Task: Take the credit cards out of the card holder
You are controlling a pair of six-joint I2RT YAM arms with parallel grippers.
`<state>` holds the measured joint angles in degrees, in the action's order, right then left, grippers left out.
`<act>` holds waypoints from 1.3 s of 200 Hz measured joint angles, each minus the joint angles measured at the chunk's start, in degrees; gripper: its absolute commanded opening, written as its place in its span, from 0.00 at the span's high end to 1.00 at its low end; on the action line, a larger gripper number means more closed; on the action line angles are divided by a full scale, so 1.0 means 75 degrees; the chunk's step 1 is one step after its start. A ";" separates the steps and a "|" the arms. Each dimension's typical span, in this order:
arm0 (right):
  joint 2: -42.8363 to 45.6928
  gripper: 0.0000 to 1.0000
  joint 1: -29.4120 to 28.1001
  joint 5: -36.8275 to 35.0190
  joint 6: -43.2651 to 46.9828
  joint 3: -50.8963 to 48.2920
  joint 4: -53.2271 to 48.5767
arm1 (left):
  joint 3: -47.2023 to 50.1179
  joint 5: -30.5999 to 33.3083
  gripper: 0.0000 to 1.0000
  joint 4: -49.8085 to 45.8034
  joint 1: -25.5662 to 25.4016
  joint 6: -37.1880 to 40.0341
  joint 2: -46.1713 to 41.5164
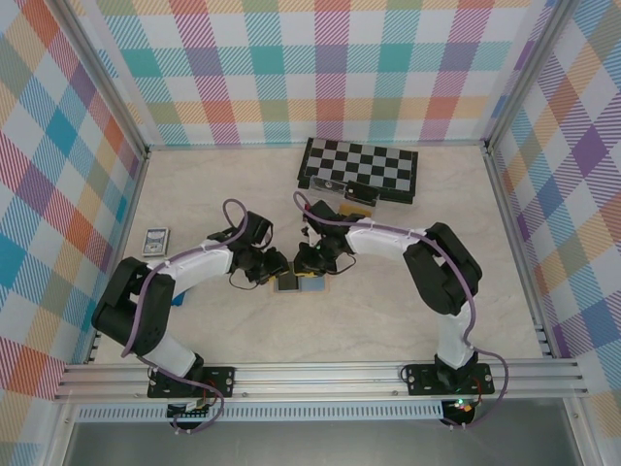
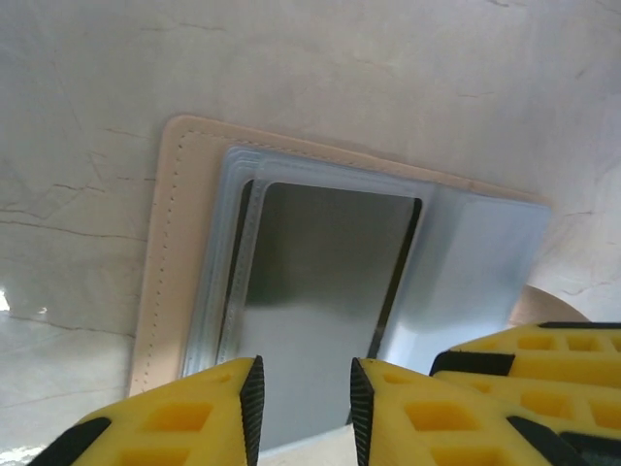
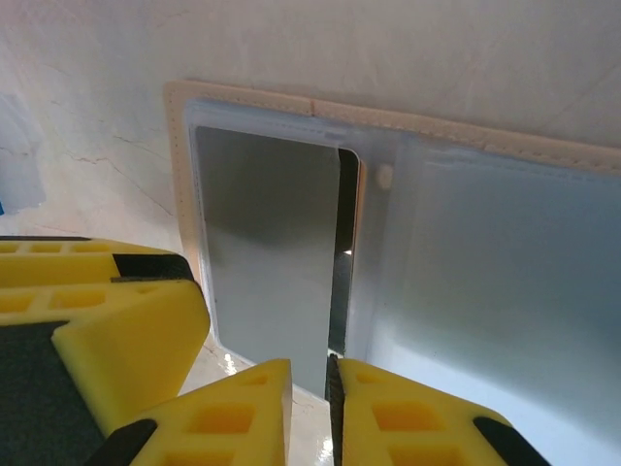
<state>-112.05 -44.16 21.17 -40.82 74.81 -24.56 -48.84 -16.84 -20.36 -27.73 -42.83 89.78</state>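
Note:
The card holder (image 1: 299, 284) lies open and flat on the table between my two arms, light blue with tan edging (image 2: 167, 252) (image 3: 291, 100). A dark grey credit card (image 2: 320, 282) (image 3: 262, 243) sits in its left clear sleeve. My left gripper (image 1: 275, 275) (image 2: 306, 408) hovers at the card's near edge, jaws apart with the card's face showing between them. My right gripper (image 1: 309, 267) (image 3: 312, 413) is at the same sleeve's near edge with its jaws almost together. Whether they pinch the sleeve or card edge is unclear. Each gripper's yellow fingers (image 2: 524, 359) (image 3: 107, 320) intrude into the other's wrist view.
A folded chessboard (image 1: 361, 167) lies at the back, with a small dark case and a tray (image 1: 354, 194) just in front of it. A patterned card box (image 1: 155, 241) rests at the left. Plaid walls and a metal frame (image 1: 320, 377) enclose the table.

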 measured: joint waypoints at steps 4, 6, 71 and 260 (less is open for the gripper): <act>0.0000 0.81 -0.0009 -0.0012 -0.0035 0.0000 0.0000 | 0.0009 0.0000 0.71 0.0000 0.0000 -0.0003 0.0023; 0.0000 0.81 -0.0015 -0.0017 -0.0047 0.0000 0.0006 | 0.0009 0.0003 0.71 0.0000 0.0000 -0.0003 0.0029; -0.0122 0.78 -0.0020 -0.0119 -0.0119 0.0006 0.0061 | 0.0251 0.0332 0.77 -0.0029 0.0000 -0.0009 0.0102; -0.0501 0.84 -0.0020 0.0166 -0.0044 0.0143 0.0047 | 0.0262 0.0373 0.80 -0.0032 0.0000 0.0032 0.0152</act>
<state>-115.81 -44.31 22.41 -41.15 75.88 -24.21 -46.87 -14.04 -20.60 -27.73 -42.59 90.91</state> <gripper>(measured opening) 0.161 0.198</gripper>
